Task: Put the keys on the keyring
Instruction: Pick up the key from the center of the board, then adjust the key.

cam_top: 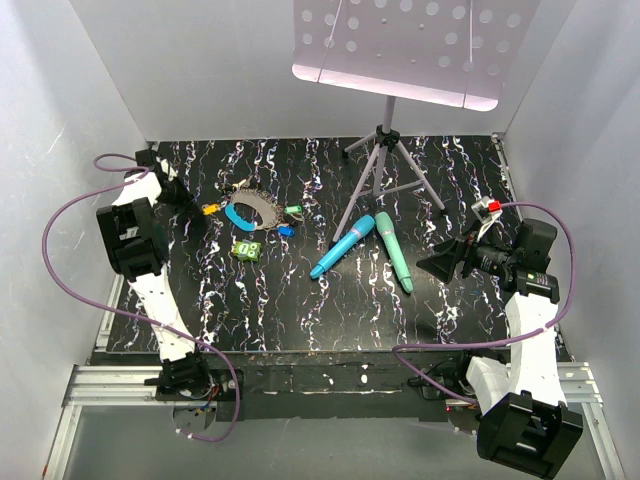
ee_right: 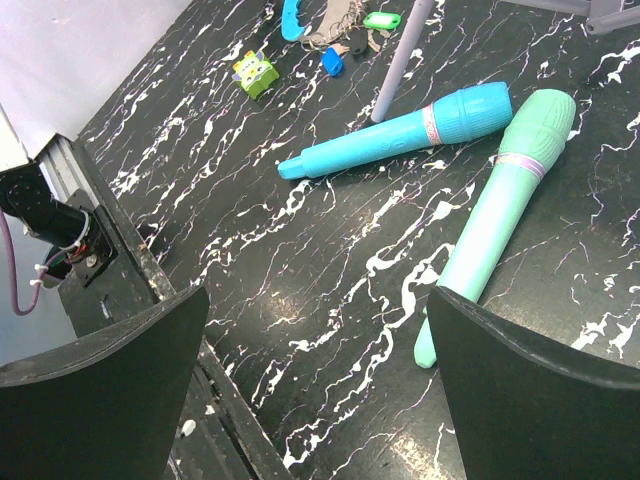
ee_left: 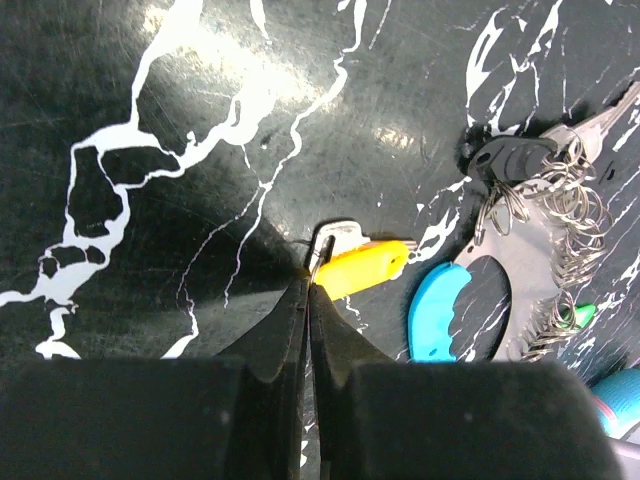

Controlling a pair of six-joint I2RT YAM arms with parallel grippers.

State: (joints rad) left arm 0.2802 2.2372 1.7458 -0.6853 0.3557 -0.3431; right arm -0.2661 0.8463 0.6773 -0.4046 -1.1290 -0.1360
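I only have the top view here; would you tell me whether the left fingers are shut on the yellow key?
Observer: The left fingers are shut, tips at the yellow key's near end; a firm pinch I can't confirm.
Operator: Thanks. What hangs on the keyring?
Observer: Many small wire rings along the keyring's grey side.
Operator: And the right fingers?
Observer: The right fingers stand wide open, holding nothing.
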